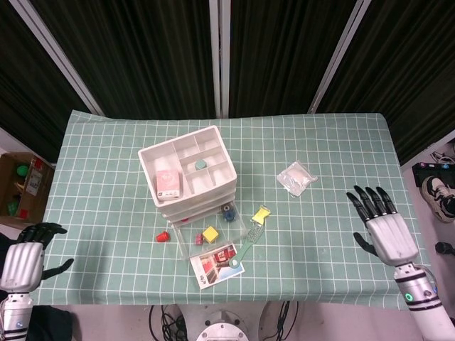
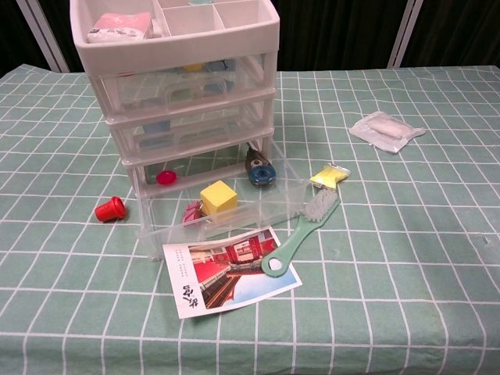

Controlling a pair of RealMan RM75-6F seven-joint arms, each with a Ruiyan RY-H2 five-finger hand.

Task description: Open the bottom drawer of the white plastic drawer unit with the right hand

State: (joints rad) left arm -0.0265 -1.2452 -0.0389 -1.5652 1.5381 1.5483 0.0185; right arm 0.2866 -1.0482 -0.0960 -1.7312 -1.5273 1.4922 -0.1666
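Observation:
The white plastic drawer unit (image 1: 189,172) (image 2: 178,86) stands mid-table. Its clear bottom drawer (image 1: 213,238) (image 2: 226,209) is pulled out toward the front, holding a yellow cube (image 2: 218,196), a blue-and-black item (image 2: 259,168) and a small pink piece. My right hand (image 1: 382,224) hovers far to the right near the table's edge, fingers spread and holding nothing. At the lower left, off the table, my left hand (image 1: 26,255) is also open. Neither hand appears in the chest view.
A green brush (image 1: 250,239) (image 2: 301,230) and a picture card (image 1: 217,263) (image 2: 230,269) lie in front of the drawer. A yellow packet (image 1: 261,212) (image 2: 330,176), a red cap (image 1: 163,236) (image 2: 110,208) and a white wrapped packet (image 1: 296,177) (image 2: 386,130) lie on the checked cloth.

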